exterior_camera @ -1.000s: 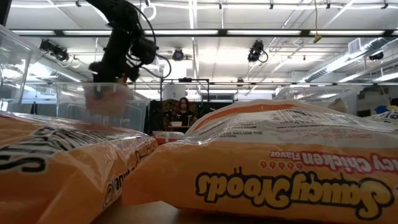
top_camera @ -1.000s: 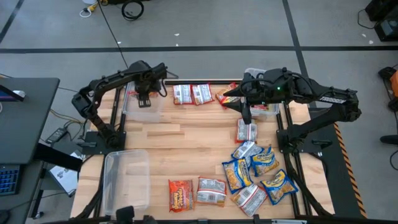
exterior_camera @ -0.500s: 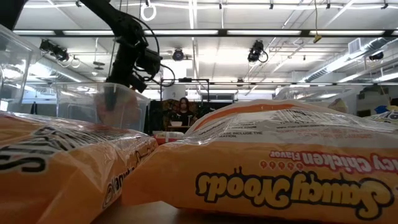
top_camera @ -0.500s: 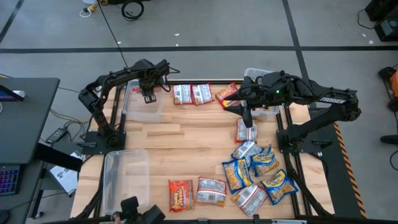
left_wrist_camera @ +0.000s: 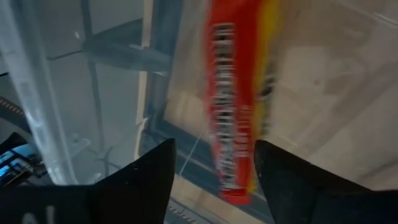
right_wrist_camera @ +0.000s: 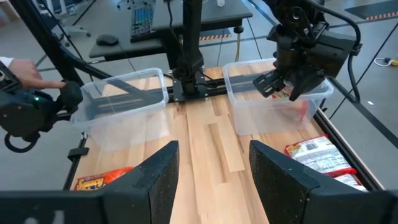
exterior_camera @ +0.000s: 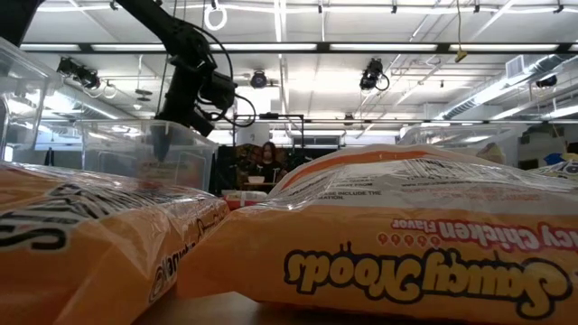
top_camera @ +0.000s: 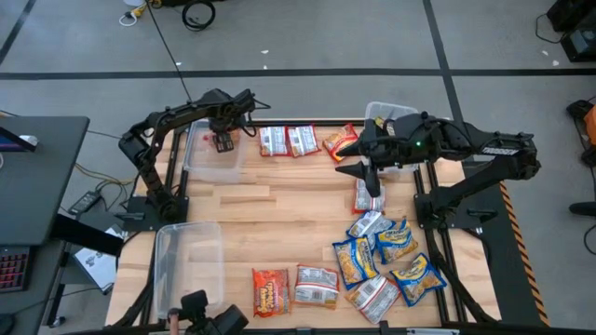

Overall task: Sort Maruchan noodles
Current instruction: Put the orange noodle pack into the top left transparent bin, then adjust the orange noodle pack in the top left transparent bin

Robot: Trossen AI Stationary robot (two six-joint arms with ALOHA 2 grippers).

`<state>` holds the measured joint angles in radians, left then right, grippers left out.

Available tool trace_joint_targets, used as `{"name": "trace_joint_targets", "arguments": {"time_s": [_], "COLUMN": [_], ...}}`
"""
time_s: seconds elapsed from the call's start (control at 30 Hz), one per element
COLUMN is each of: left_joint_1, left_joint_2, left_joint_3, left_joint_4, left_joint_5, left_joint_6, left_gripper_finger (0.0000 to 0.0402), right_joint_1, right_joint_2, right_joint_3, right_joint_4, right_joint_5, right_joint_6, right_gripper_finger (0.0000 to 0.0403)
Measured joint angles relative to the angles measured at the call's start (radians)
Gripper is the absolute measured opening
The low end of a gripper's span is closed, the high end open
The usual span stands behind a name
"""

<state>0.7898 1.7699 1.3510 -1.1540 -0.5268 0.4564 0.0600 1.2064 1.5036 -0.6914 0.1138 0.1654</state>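
Noodle packets are spread over the table (top_camera: 279,209). Far-left corner: a clear bin (top_camera: 212,154) holds one orange-red packet (top_camera: 192,140), seen in the left wrist view (left_wrist_camera: 239,106) lying on the bin floor. The left gripper (top_camera: 223,141) is held above this bin, fingers spread, nothing between them; in the right wrist view it is seen over the same bin (right_wrist_camera: 278,84). Near-left corner: a second clear bin (top_camera: 187,270), no contents visible. Along the near edge, an orange packet (top_camera: 270,290) lies beside a silver packet (top_camera: 317,287). Along the far edge, two silver-red packets (top_camera: 287,140) lie side by side, then an orange-red one (top_camera: 341,140). The right gripper (top_camera: 372,182) is located over a single silver packet (top_camera: 368,198) right of centre; fingers are seen apart in the right wrist view, nothing gripped. Behind it a third bin (top_camera: 391,114) is partly hidden by the arm. Near-right: a cluster of blue-and-yellow and silver packets (top_camera: 386,261), overlapping. A person's hand (right_wrist_camera: 18,70) is seen at the near edge of the table, by the near-left bin.
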Motion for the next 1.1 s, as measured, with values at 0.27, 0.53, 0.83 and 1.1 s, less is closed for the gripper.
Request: {"name": "trace_joint_targets", "arguments": {"time_s": [0.27,0.53,0.83,1.1], "left_joint_1": [0.001,-0.008,-0.014,0.011], "left_joint_2": [0.0,-0.027,-0.168,-0.17], "left_joint_3": [0.0,0.0,0.0,-0.086], "left_joint_4": [0.002,-0.066,-0.147,-0.14], "left_joint_5": [-0.066,-0.003,0.391,0.632], "left_joint_6": [-0.031,-0.104,-0.184,-0.125], "left_gripper_finger": [0.0242,0.0242,0.024,0.0196], "right_joint_1": [0.007,0.025,0.025,0.049], "right_joint_2": [0.0,0.0,0.0,0.0], "right_joint_3": [0.0,0.0,0.0,0.0], "right_joint_4": [0.0,-0.007,-0.032,-0.049], "right_joint_5": [0.001,0.001,0.001,0.002], "right_joint_6": [0.024,0.049,0.074,0.139], "right_gripper_finger": [0.0199,0.0199,0.0199,0.0199]}}
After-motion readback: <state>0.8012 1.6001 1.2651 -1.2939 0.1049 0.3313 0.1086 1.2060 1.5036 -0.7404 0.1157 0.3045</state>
